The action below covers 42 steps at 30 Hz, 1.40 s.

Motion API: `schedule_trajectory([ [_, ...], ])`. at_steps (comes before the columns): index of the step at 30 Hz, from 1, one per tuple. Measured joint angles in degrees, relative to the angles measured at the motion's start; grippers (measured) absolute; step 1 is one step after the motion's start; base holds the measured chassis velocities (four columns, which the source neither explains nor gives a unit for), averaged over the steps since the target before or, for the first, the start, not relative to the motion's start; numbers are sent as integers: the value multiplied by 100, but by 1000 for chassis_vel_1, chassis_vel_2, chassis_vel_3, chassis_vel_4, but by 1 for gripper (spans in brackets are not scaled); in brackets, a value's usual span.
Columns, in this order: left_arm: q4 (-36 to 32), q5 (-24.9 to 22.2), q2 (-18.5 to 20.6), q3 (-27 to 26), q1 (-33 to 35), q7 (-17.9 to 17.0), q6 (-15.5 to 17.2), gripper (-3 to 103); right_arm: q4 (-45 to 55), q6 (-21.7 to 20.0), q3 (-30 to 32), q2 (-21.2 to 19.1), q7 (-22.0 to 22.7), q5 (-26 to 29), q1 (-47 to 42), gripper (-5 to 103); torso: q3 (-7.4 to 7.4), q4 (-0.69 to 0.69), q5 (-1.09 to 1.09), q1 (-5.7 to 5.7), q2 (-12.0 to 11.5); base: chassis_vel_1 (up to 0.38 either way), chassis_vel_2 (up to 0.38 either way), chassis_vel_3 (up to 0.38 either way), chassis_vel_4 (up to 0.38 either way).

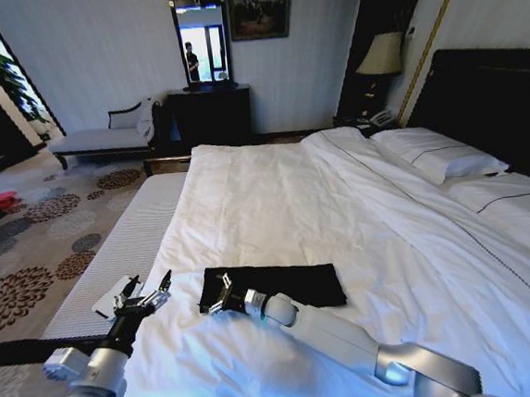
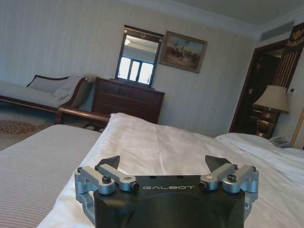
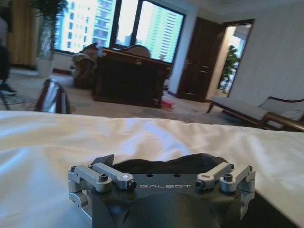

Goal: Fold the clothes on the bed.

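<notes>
The clothes [image 1: 282,286], a black T-shirt, lie as a flat, long rectangle on the white duvet of the bed [image 1: 340,201], near its foot. My right gripper [image 1: 220,295] sits at the shirt's left end, open, fingers near the fabric edge. The right wrist view shows its fingertips [image 3: 107,159] spread wide, with flat black cloth [image 3: 166,165] beyond them. My left gripper [image 1: 149,292] hovers open a little left of the shirt, over the duvet's edge. In the left wrist view it [image 2: 164,164] holds nothing and faces across the bed.
A white card [image 1: 114,297] lies on the grey striped cover [image 1: 130,243] beside the left gripper. Pillows [image 1: 438,155] and a dark headboard [image 1: 497,94] stand at the right. A grey chaise [image 1: 102,138], a dark dresser [image 1: 211,115] and a lamp [image 1: 382,53] line the far wall.
</notes>
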Motion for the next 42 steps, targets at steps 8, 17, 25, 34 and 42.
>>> schedule_trajectory([
  [8, 80, 108, -2, 173, -183, -17, 2, 100, 733, -568, 904, -974, 515, 1404, -15, 100, 0, -3, 1, 0, 0, 0, 0, 0, 0],
  [17, 416, 446, 33, 594, -552, -34, 9, 100, 2027, -1350, 2764, -2276, 1162, 3353, -1166, 100, 0, -2, 2, 0, 0, 0, 0, 0, 0],
  [25, 707, 1018, 60, 888, -757, -92, -105, 100, 2662, -1928, 4456, -2885, 1320, 4446, -2464, 100, -1, -2, 2, 0, 1, 0, 0, 0, 0],
  [34, 294, 1220, -65, 694, -146, -155, -180, 100, 3610, -3297, 6666, -2895, 2011, 6801, -4416, 100, -1, -1, 1, -1, 1, 0, 0, 0, 0],
  [42, 117, 1205, -204, 332, 403, 255, -463, 100, 3646, -4226, 7146, -2682, 2474, 7720, -4693, 100, -1, 0, -1, -1, 2, 0, 0, 0, 0],
])
